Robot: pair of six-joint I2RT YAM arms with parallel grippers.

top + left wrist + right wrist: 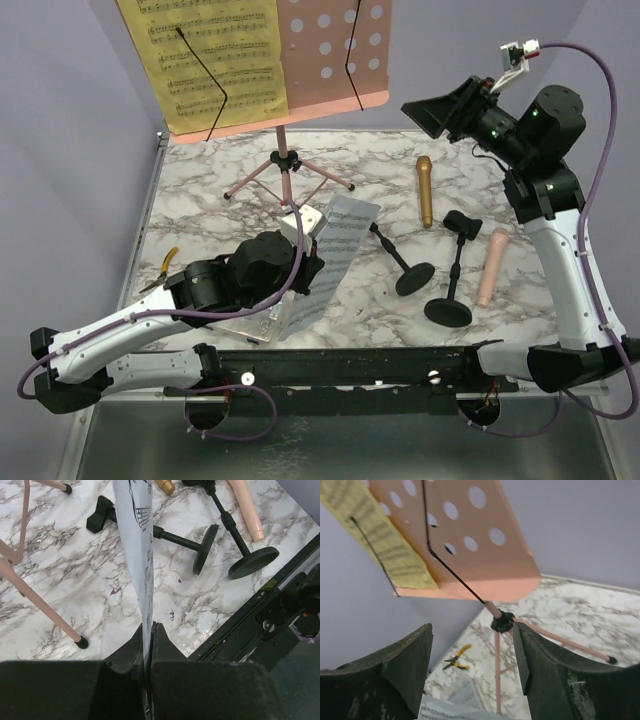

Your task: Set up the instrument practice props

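My left pincer (pixel 147 630) is clamped on one white sheet (pixel 142 555) near the stand (pixel 335 50); my right pincer (pixel 471 630) gapes wide, empty. One yellow sheet (pixel 215 60) sits on the stand, printed only with notes. To the stand's right lie a gold microphone (pixel 424 190), a pink microphone (pixel 492 265) and two holders (pixel 405 262) (pixel 452 290).

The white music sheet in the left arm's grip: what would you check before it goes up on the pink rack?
1. White sheet pinched edge-on in the left jaws: ok.
2. Right half of the pink rack bare: ok.
3. Yellow page seated on the left half: ok.
4. Right jaws open, empty, near the rack: ok.
5. Black wire clip leaving room for the sheet: cannot tell.
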